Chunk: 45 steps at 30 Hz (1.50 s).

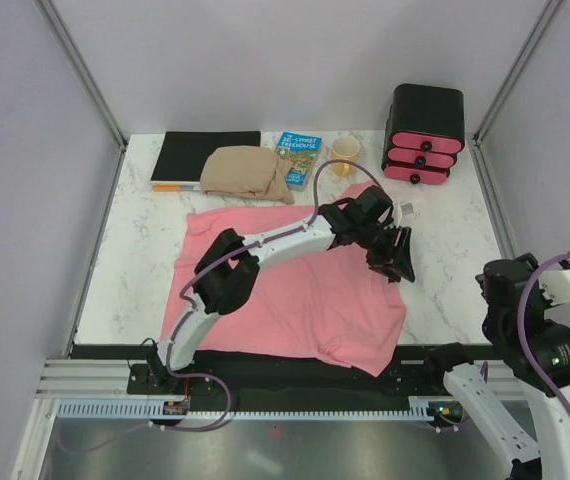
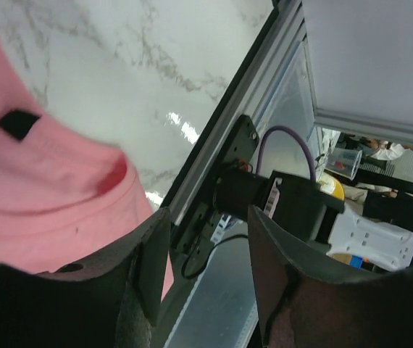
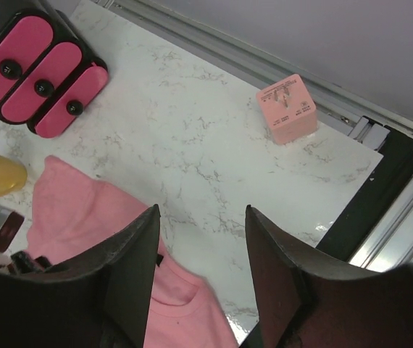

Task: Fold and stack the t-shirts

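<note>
A salmon-pink t-shirt (image 1: 295, 290) lies spread flat across the middle of the table, with its neck toward the right. My left arm reaches over it, and my left gripper (image 1: 393, 262) hangs open just above the shirt's right edge near the collar. In the left wrist view the dark neck label (image 2: 17, 123) shows to the left of the left gripper (image 2: 208, 217), and nothing is between its fingers. My right gripper (image 3: 203, 214) is open and empty, held high over the table's right side. To its left are the shirt's collar (image 3: 185, 308) and a sleeve (image 3: 76, 203).
At the back stand a black box with pink drawer fronts (image 1: 425, 132), a yellow cup (image 1: 345, 153), a blue book (image 1: 297, 155), a folded tan cloth (image 1: 250, 172) and a black notebook (image 1: 205, 155). A small pink cube (image 3: 286, 109) sits near the right rail.
</note>
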Each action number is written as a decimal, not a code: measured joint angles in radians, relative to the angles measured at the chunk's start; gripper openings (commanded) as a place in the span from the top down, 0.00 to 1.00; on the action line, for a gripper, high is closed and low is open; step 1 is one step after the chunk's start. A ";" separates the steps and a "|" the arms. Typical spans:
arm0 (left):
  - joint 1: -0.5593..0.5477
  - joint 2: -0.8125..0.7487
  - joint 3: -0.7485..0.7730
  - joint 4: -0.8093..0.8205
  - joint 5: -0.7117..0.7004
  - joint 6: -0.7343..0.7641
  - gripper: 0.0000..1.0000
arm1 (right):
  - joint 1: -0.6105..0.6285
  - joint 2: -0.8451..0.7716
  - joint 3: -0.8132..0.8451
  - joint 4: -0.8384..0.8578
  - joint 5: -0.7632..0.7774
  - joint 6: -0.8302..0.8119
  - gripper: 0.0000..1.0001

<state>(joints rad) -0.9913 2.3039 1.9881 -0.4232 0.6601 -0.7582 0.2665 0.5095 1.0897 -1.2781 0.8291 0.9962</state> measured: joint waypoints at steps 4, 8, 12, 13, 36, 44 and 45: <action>0.018 -0.154 -0.169 0.001 -0.036 0.020 0.46 | 0.000 0.061 -0.005 0.027 -0.022 -0.024 0.44; 0.055 -0.336 -0.296 0.002 -0.082 0.027 0.46 | 0.001 0.189 -0.025 0.083 -0.067 -0.023 0.46; 0.110 -0.488 -0.380 0.011 -0.124 0.041 0.45 | 0.001 0.288 -0.021 0.158 -0.082 -0.043 0.45; 0.124 -0.518 -0.399 0.010 -0.135 0.045 0.45 | 0.001 0.320 -0.003 0.175 -0.084 -0.069 0.44; 0.324 -0.767 -0.655 -0.072 -0.211 0.128 0.45 | -0.513 0.751 0.055 0.854 -0.613 -0.768 0.41; 0.355 -0.808 -0.718 -0.077 -0.213 0.147 0.46 | -0.555 0.673 -0.069 0.782 -0.579 -0.760 0.41; 0.359 -0.814 -0.726 -0.076 -0.214 0.150 0.46 | -0.562 0.663 -0.078 0.767 -0.560 -0.747 0.41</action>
<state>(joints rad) -0.6323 1.4895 1.2621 -0.4995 0.4465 -0.6086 -0.2958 1.1728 1.0119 -0.5110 0.2691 0.2497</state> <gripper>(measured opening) 0.546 0.593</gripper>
